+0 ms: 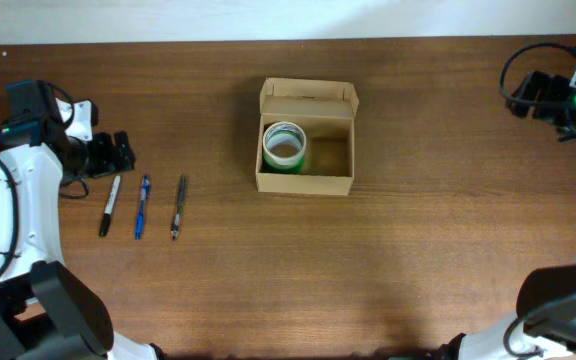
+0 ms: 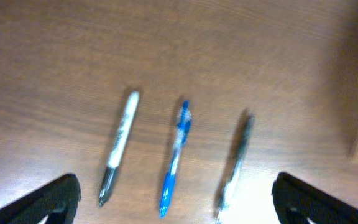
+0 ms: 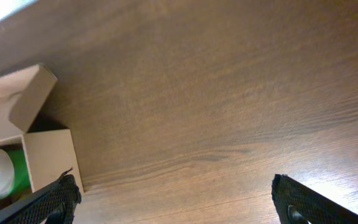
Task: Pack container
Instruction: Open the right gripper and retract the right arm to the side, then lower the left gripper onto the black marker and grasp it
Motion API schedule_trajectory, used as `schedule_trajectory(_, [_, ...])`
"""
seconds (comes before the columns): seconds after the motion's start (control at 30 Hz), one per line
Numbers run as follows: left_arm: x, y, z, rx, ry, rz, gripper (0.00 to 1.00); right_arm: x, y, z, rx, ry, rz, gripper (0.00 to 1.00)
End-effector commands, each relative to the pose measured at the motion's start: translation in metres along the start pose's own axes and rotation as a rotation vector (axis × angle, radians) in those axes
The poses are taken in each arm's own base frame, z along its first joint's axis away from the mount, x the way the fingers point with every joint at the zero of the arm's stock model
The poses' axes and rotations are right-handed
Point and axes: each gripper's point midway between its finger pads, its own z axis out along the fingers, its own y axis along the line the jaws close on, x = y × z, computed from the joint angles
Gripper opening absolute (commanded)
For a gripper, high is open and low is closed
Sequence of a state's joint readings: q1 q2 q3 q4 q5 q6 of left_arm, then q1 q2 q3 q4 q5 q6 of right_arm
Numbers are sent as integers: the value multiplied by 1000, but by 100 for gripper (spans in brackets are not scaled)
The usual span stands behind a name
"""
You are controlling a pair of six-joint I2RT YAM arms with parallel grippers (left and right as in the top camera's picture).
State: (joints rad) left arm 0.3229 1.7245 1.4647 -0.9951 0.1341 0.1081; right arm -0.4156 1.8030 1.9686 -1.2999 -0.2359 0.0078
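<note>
The container is a tan cardboard box, open, at the table's middle, flap lid folded back. A green tape roll stands in its left half. It also shows in the right wrist view with the roll. Three pens lie left of it: a black-and-white marker, a blue pen, a dark pen. My left gripper is open, empty, just beyond the pens. My right gripper is open, empty, at the far right.
The wooden table runs to a pale wall along the far edge. Cables trail from the right arm near the back right corner.
</note>
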Motion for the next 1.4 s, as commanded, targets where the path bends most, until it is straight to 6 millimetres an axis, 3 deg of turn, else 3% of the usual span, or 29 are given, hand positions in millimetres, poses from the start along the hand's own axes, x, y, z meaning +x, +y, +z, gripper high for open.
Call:
schedule_trajectory(0.0, [2, 24, 5, -130, 43, 64, 84, 3, -2, 15, -17, 44, 26, 99])
schedule_trajectory(0.2, [25, 35, 24, -166, 177, 119, 84, 6, -7, 35, -16, 93, 39, 99])
schedule_trajectory(0.47, [45, 47, 60, -191, 314, 120, 82, 7, -8, 39, -16, 101, 41, 99])
schedule_trajectory(0.5, [46, 49, 65, -192, 320, 118, 79, 7, -8, 39, -16, 101, 41, 99])
schedule_trajectory(0.6, [46, 52, 82, -189, 332, 120, 57, 7, -8, 39, -16, 101, 41, 99])
schedule_trajectory(0.9, [51, 53, 117, -154, 369, 174, 70, 7, -8, 39, -16, 101, 41, 99])
schedule_trajectory(1.07, [55, 51, 129, -124, 385, 201, 68, 7, -8, 39, -16, 101, 41, 99])
schedule_trajectory(1.13, [56, 51, 131, -122, 390, 200, 57, 7, -8, 39, -16, 101, 41, 99])
schedule_trajectory(1.3, [56, 51, 131, -123, 388, 200, 2, 7, -8, 39, -16, 101, 41, 99])
schedule_trajectory(1.37, [56, 50, 131, -120, 387, 200, 2, 7, -8, 39, -16, 101, 41, 99])
